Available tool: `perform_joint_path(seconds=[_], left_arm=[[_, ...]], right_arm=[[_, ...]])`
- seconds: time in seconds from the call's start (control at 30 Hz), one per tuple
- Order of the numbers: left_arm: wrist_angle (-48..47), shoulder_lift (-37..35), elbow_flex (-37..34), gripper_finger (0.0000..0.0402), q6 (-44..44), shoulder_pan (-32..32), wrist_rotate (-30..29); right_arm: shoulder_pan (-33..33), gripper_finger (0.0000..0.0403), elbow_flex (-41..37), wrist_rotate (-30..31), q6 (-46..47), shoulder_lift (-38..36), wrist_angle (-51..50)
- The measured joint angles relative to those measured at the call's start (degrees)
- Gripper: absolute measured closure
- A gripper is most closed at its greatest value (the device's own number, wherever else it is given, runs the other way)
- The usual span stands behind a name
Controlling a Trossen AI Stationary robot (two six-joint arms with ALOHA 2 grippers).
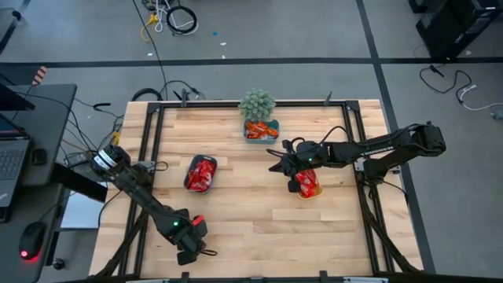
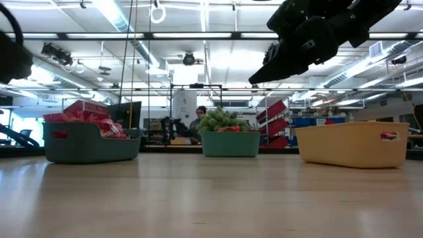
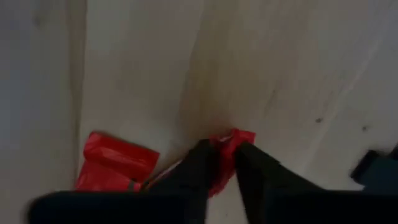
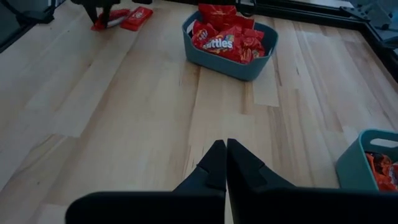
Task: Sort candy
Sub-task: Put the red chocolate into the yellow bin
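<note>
A pale wooden plank table [image 1: 259,204] with a black metal frame is standing in a large workshop, with grey floor and loose cables around it. Near the table's front edge, the left gripper [image 3: 225,163] is pressing down on the boards, its two dark fingers [image 3: 198,168] closing on a shiny red candy packet [image 3: 231,144]; the packet is lying between the fingertips, pinched there and crumpled against the wood. A second flat red candy packet [image 3: 115,163] is lying just beside it on the table, apart from the fingers.

More red packets are filling a blue-grey rectangular tray [image 1: 201,174] left of the table's centre. A teal tray [image 1: 261,130] at the far edge is holding orange and red packets, with a small green potted plant [image 1: 257,104] touching its far side. A yellow rectangular tray [image 2: 353,143] with red packets is sitting right of centre.

The right gripper [image 4: 226,163] is hanging above the table between the teal and yellow trays, its fingers clenched together on nothing.
</note>
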Motion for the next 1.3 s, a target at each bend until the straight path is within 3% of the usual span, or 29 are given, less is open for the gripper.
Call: perform_joint_path(seconds=[0.1, 0.33, 0.47, 0.6, 0.8, 0.97, 1.13, 1.3], left_arm=[[-0.2, 0.0, 0.58, 0.0385, 0.39, 0.33, -0.27], [0.3, -0.51, 4.03, 0.0395, 6.09, 4.81, -7.46], [1.35, -1.63, 6.14, 0.0398, 14.06, 10.86, -15.23], [11.95, -1.95, 6.62, 0.0399, 24.52, 18.79, -21.62], [35.95, -1.95, 6.66, 0.04, 41.78, 30.09, -21.72], [52.36, -0.8, 6.77, 0.0401, 49.49, 37.08, -17.11], [63.79, 3.1, 6.75, 0.0401, 53.26, 39.88, -12.85], [66.22, 6.68, 8.61, 0.0401, 54.26, 40.17, -11.52]], right_arm=[[0.0, 0.0403, 0.0, 0.02, 0.0, 0.0, 0.02], [0.0, 0.0403, 0.02, 1.0, 0.17, -2.88, -3.2], [0.15, 0.0403, 0.02, 5.59, 0.24, -7.21, -8.81], [0.47, 0.0403, 0.02, 10.04, 2.54, -12.73, -16.07], [1.22, 0.0403, -1.29, 17.49, 7.45, -20.56, -25.14], [0.92, 0.0403, -6.47, 23.69, 15.44, -25.6, -26.82], [-0.41, 0.0403, -13.41, 28.97, 26.95, -27.0, -28.93], [-0.66, 0.0403, -16.44, 29.03, 35.8, -27.02, -35.03]])
